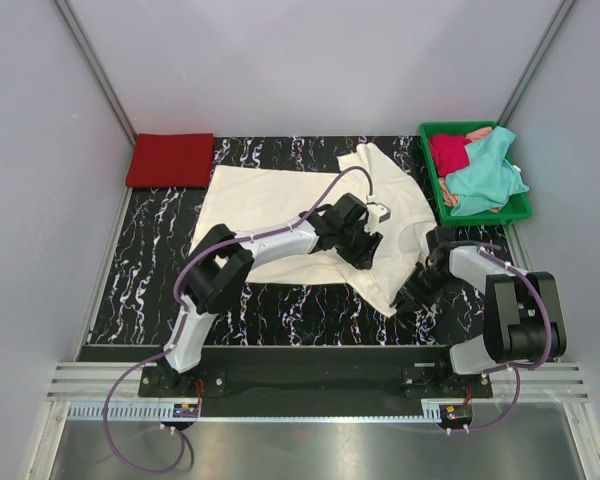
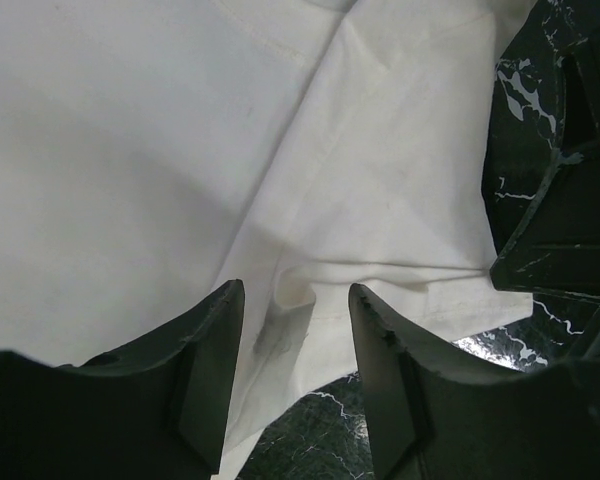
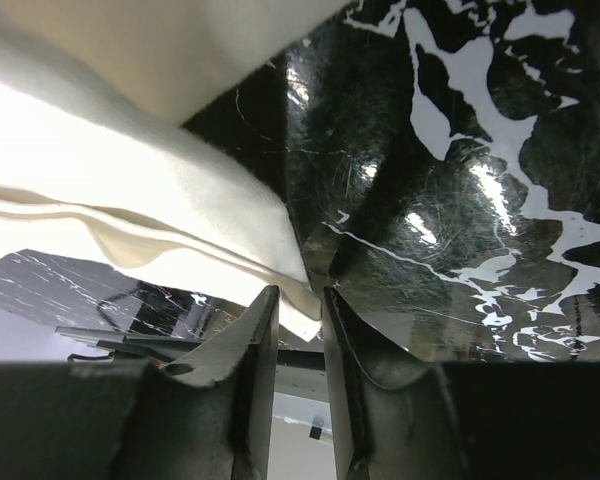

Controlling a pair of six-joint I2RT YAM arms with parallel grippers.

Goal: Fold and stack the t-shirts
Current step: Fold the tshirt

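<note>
Cream-white t-shirt (image 1: pixel 310 215) spread on marble table (image 1: pixel 140 290), left fingers (image 2: pixel 210 370) half-open over it, right fingers (image 3: pixel 260 340) nearly closed at its edge.

The left arm reaches forward and to the right, its left gripper (image 2: pixel 295 310) held low with jaws parted. The right arm folds inward to the left, its right gripper (image 3: pixel 300 310) low, jaws nearly closed.

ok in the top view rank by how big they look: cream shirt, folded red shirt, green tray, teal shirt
1. cream shirt, clearly largest
2. green tray
3. folded red shirt, close to the teal shirt, so that order is unsure
4. teal shirt, partly bunched in the tray
</note>
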